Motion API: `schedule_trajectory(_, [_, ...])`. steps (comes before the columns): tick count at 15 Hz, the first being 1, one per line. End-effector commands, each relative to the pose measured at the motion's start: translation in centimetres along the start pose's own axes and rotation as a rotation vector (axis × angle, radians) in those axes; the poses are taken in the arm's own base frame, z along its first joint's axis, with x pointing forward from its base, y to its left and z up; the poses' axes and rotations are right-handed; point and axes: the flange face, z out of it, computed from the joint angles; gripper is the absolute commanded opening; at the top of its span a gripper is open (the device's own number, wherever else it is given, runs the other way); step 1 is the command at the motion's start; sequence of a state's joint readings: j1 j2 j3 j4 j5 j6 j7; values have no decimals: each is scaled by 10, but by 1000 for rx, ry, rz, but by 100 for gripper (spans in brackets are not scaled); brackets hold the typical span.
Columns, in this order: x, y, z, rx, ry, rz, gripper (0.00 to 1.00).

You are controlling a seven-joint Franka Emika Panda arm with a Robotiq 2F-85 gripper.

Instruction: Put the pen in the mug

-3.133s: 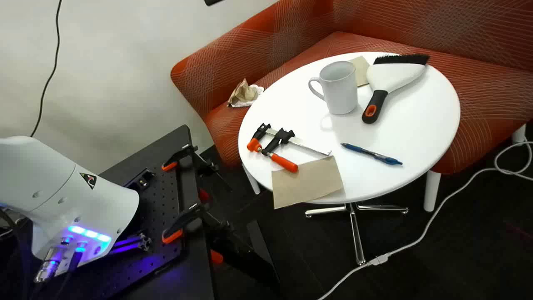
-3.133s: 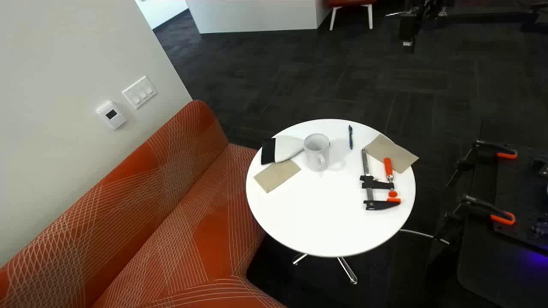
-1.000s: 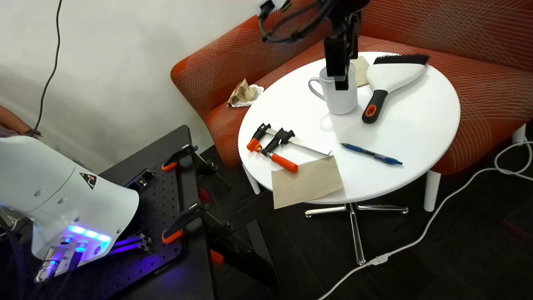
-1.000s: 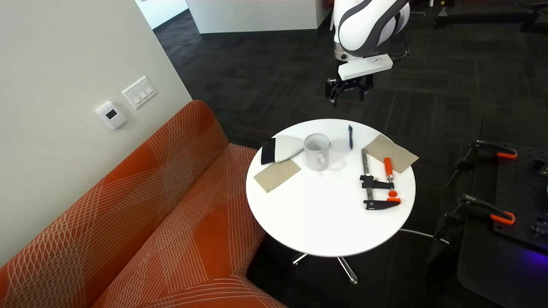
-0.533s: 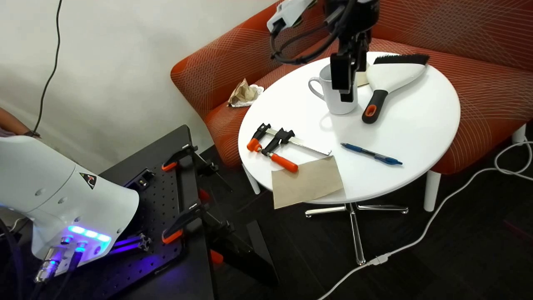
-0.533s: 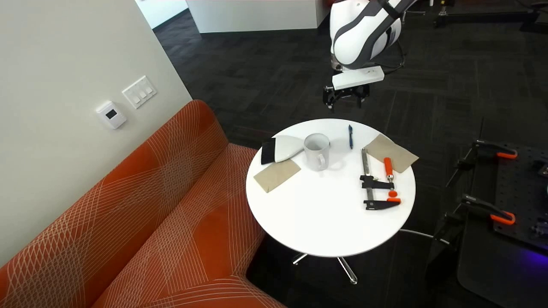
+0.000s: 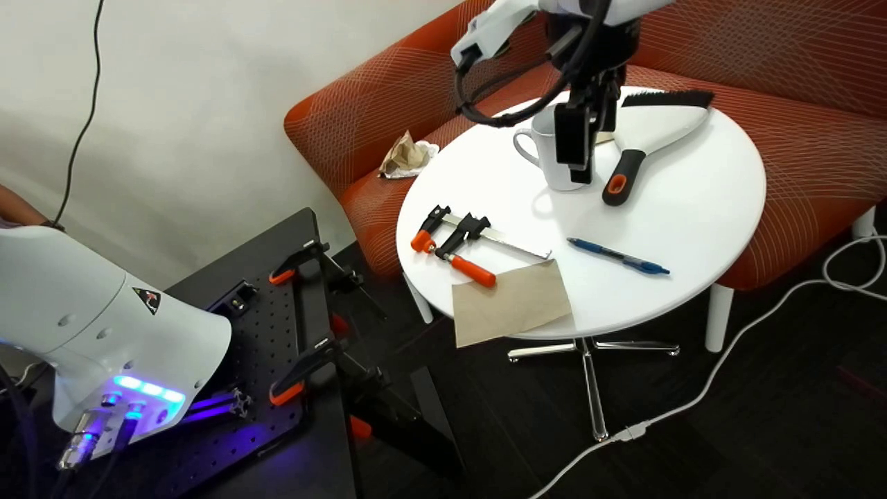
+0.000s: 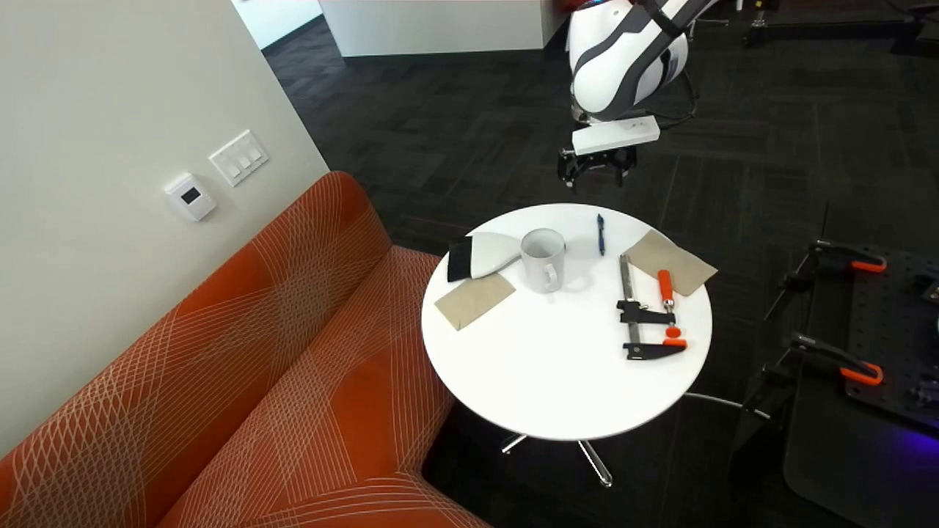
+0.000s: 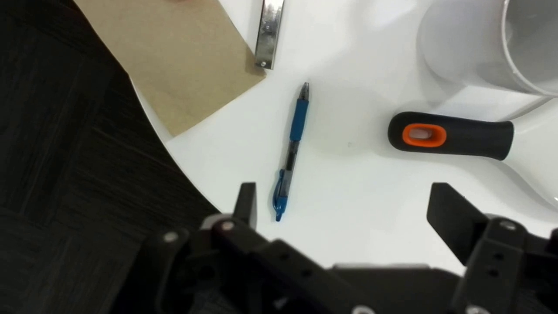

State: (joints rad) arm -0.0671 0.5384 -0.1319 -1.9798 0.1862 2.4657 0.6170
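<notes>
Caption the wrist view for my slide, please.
Wrist view: the open gripper over a white table, blue pen lying flat, mug at upper right.

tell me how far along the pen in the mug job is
Done: little; the gripper is open, and the pen shows in the wrist view. In hand: nothing; the pen lies on the table, ungripped. Left: grasp and lift the pen, then lower it into the mug, which stands upright on the table, apart from the pen.
</notes>
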Motion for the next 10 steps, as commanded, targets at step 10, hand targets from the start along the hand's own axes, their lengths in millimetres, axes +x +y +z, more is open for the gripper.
schedule_trajectory(10, [57,15,68,24,-19,192,100])
